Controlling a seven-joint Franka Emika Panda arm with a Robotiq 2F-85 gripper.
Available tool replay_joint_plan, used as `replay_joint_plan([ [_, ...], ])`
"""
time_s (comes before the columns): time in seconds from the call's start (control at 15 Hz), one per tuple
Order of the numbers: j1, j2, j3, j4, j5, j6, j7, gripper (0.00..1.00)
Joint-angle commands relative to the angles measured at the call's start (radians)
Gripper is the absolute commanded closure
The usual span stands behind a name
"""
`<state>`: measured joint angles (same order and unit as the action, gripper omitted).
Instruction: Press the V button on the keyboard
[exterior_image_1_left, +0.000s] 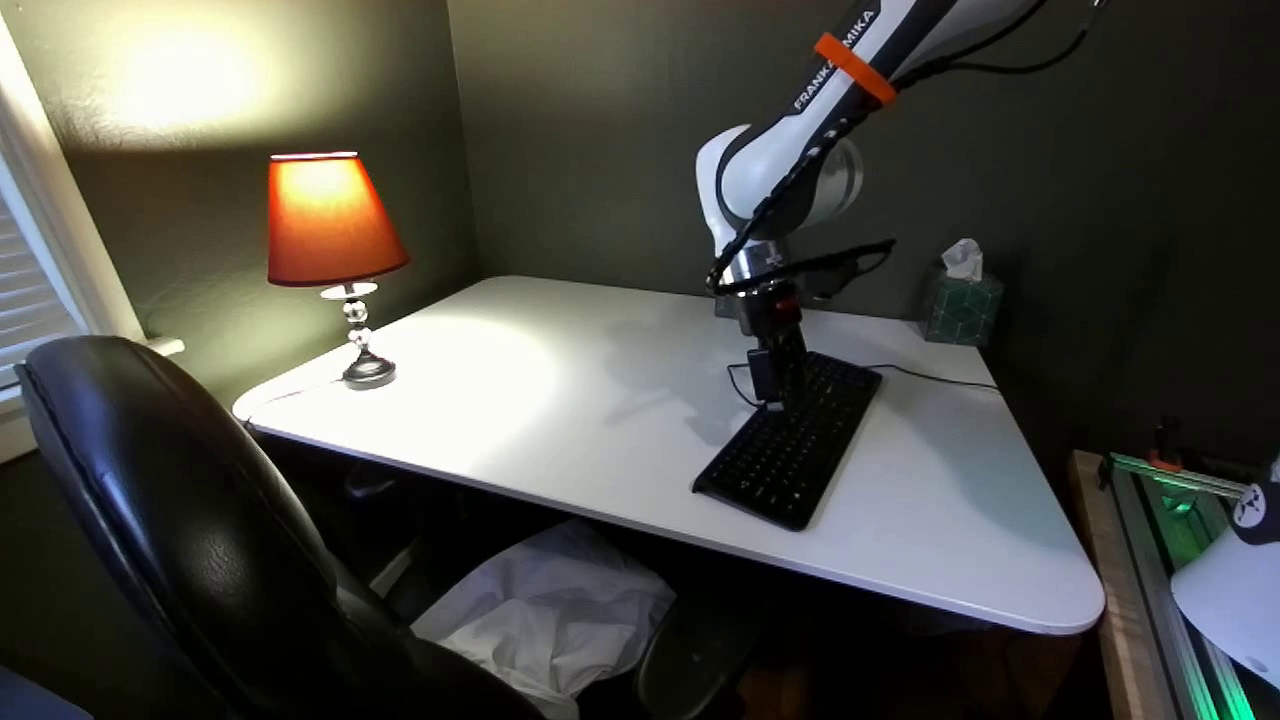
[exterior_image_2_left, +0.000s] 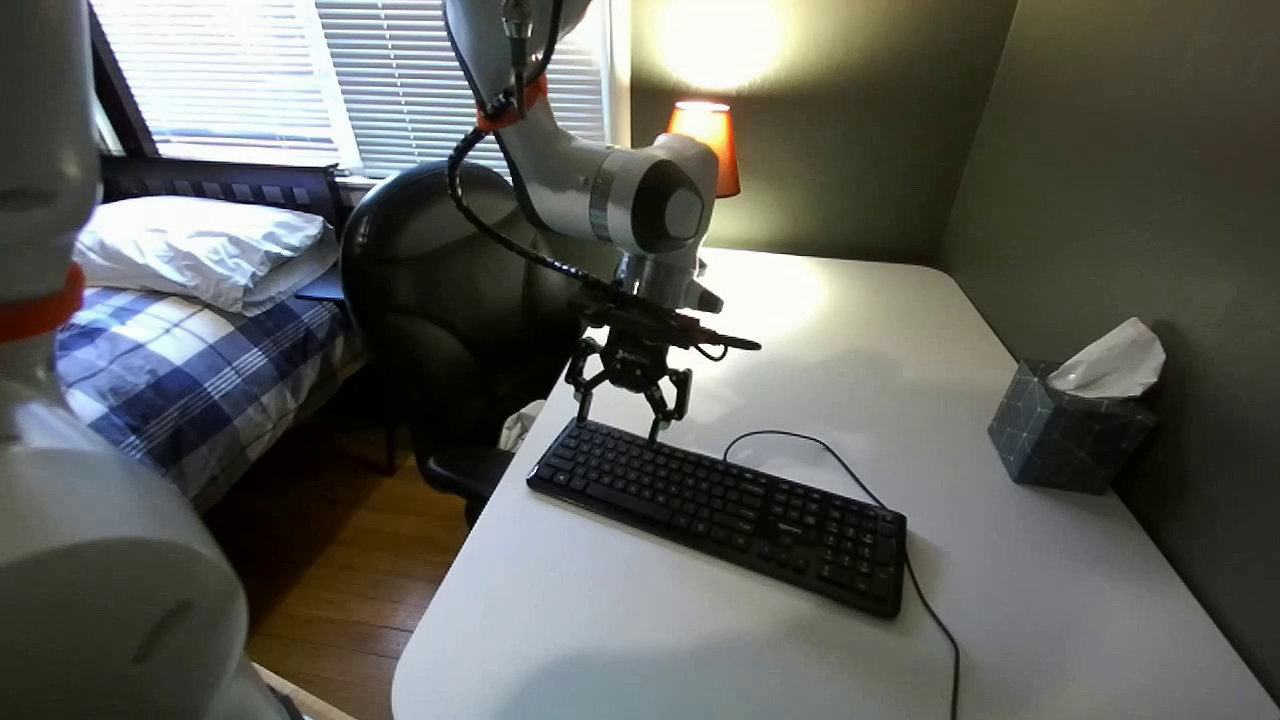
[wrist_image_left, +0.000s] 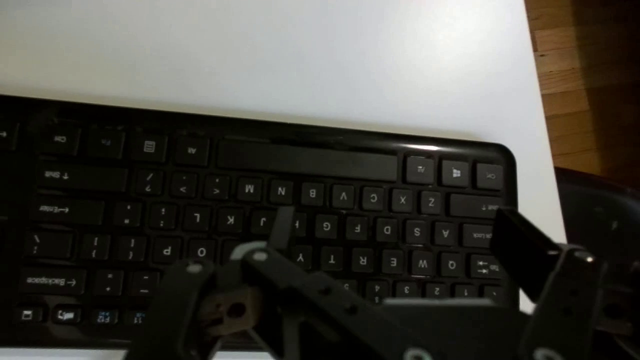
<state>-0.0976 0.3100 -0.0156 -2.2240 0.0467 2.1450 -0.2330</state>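
Observation:
The black keyboard (exterior_image_1_left: 785, 465) lies flat on the white desk in both exterior views (exterior_image_2_left: 720, 512). In the wrist view the keyboard (wrist_image_left: 307, 162) appears upside down, and its V key (wrist_image_left: 343, 196) is in plain sight between C and B. My gripper (wrist_image_left: 393, 212) is open and empty, fingers wide apart. One fingertip shows over the J and H keys, just below N in the picture; the other shows by Caps Lock and Shift at the keyboard's end. In an exterior view the gripper (exterior_image_2_left: 619, 428) points down at the keyboard's far edge. The fingertips do not touch it.
The white desk (exterior_image_1_left: 600, 350) bears a lit red lamp (exterior_image_1_left: 330, 225) and a tissue box (exterior_image_1_left: 962, 305), also seen in an exterior view (exterior_image_2_left: 1070, 430). A thin black cable (exterior_image_2_left: 930, 610) runs from the keyboard. A black office chair (exterior_image_1_left: 190, 520) stands at the desk's edge.

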Motion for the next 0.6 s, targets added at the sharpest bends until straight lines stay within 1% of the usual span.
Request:
replay_joint_plan([
  [0.0,0.019,-0.093,-0.008,-0.088,-0.020,0.044,0.055,0.00],
  [0.53,0.030,-0.260,-0.012,-0.191,-0.054,0.080,0.126,0.00],
])
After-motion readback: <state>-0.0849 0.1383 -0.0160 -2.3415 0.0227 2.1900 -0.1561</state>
